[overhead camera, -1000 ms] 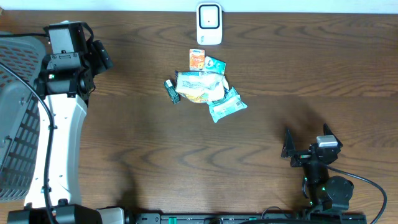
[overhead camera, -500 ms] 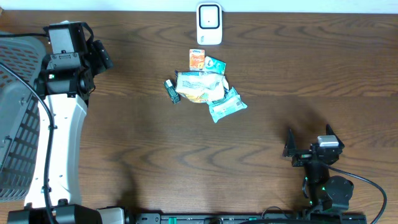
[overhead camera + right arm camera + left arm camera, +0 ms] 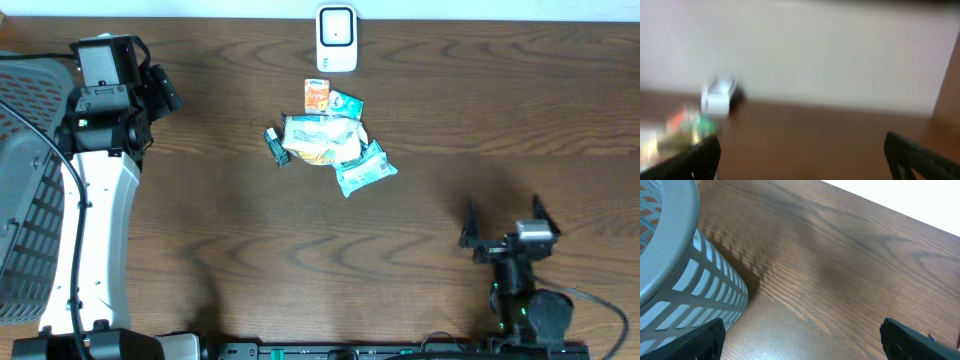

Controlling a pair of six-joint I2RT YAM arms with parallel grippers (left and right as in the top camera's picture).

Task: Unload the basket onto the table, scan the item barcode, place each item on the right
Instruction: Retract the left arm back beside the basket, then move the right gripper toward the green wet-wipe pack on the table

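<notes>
Right gripper [image 3: 504, 212]: released, fingers spread wide with nothing between them, is raised well above the near right part of the table [image 3: 200, 200], well apart from everything else. In the wrist view, same right gripper [image 3: 805, 160]: faces the far side, with only blurred shapes of the pile and the white scanner [image 3: 718, 95] ahead at the left. Left gripper [image 3: 163, 88]: likewise released and empty, hangs at the far left, just right of the grey basket [image 3: 25, 210]. In its wrist view, left gripper [image 3: 805, 342]: looks down on bare wood, with the slotted basket [image 3: 700, 285] close at the left. Out in the middle, toward the far side: pile of packets [image 3: 335, 152], touched by neither arm. In the pile: a large white and yellow bag [image 3: 315, 140] at the centre, an orange packet [image 3: 317, 95] and a small teal packet [image 3: 347, 102] at its far edge, a larger teal packet [image 3: 366, 170] at its near right, a small dark green item [image 3: 275, 146] at its left. Beyond the pile, at the far edge of the table: scanner [image 3: 336, 38], just beyond the orange packet.
</notes>
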